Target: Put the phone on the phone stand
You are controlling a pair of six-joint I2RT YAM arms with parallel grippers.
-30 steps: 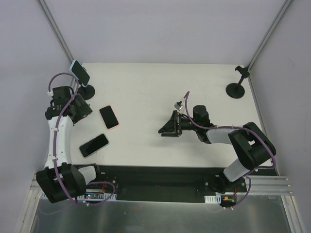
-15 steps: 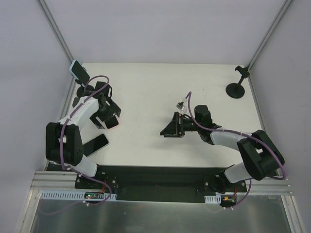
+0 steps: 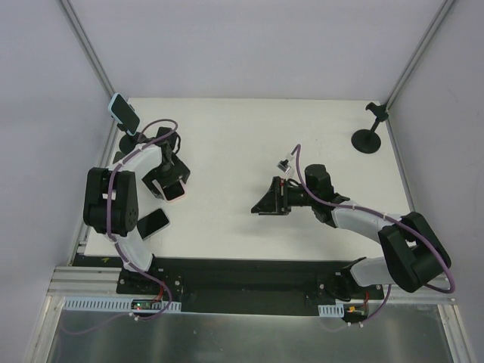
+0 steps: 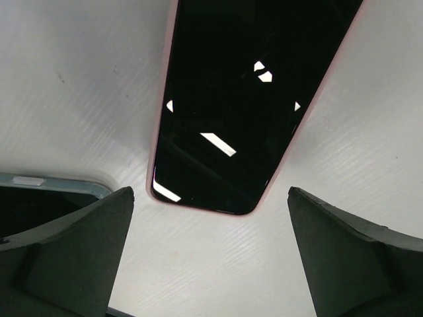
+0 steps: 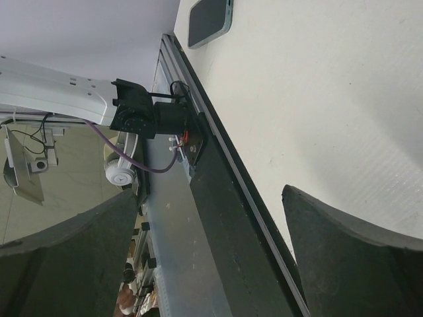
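Note:
A pink-cased phone (image 4: 244,99) lies screen up on the white table (image 3: 227,144). My left gripper (image 4: 209,195) hovers just above its near end, open, with a finger on each side and nothing held. From above, that left gripper (image 3: 168,184) covers most of the pink phone (image 3: 176,194). A teal-cased phone (image 3: 152,224) lies nearer the front edge. An empty black phone stand (image 3: 370,136) is at the far right. Mid-table, my right gripper (image 3: 265,201) is open and empty, pointing left.
Another stand (image 3: 136,141) at the far left corner carries a phone (image 3: 124,113). The teal phone's corner (image 4: 46,198) lies close to my left finger. The table's black front rail (image 5: 231,218) and the left arm's base (image 5: 139,115) appear in the right wrist view.
The left arm swung from beside the far-left stand to above the pink phone and opened slightly wider. The right arm drifted slightly.

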